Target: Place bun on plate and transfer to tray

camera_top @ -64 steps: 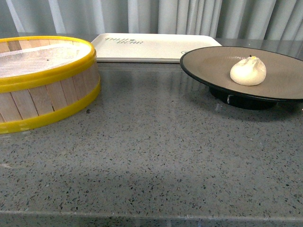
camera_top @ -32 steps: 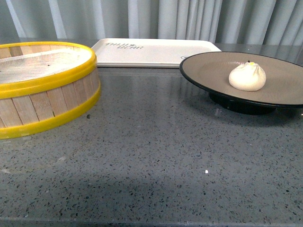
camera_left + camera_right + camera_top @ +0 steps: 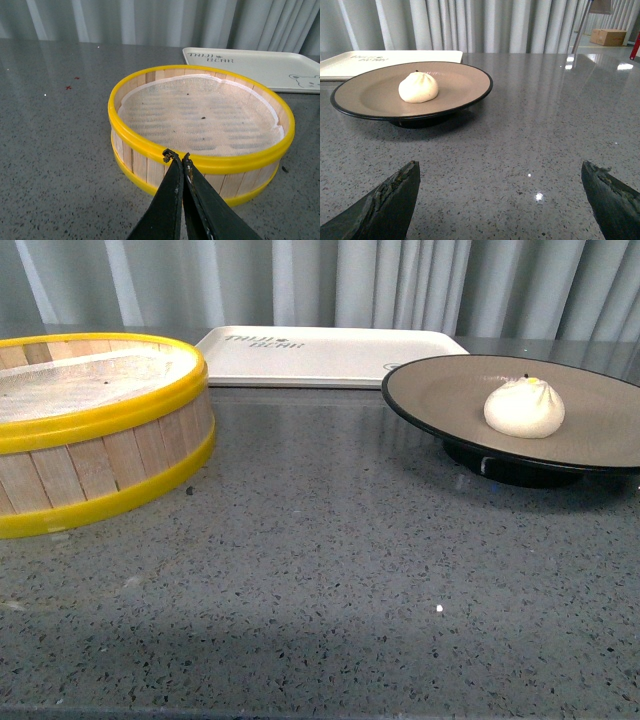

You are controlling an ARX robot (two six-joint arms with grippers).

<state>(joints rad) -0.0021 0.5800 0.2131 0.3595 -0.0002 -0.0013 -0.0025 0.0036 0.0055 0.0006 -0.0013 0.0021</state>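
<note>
The white pleated bun (image 3: 524, 407) sits on the tan plate (image 3: 450, 390) with a black rim at the right of the counter. Both also show in the right wrist view: the bun (image 3: 418, 87) and the plate (image 3: 465, 82). The off-white tray (image 3: 320, 352) lies at the back, just behind the plate, and shows in the left wrist view (image 3: 260, 70). My right gripper (image 3: 500, 170) is open and empty, low over the counter, short of the plate. My left gripper (image 3: 178, 157) is shut and empty, just in front of the steamer basket. Neither gripper shows in the front view.
A yellow-rimmed wooden steamer basket (image 3: 110, 455) with a white cloth liner stands at the left; it also shows in the left wrist view (image 3: 200, 162). Grey speckled counter (image 3: 330, 570) spreads in front. Grey curtains hang behind. A cardboard box (image 3: 610, 36) sits far off.
The front view has shifted slightly: basket, tray and plate sit a little lower in the picture than before. The bun stays on the plate.
</note>
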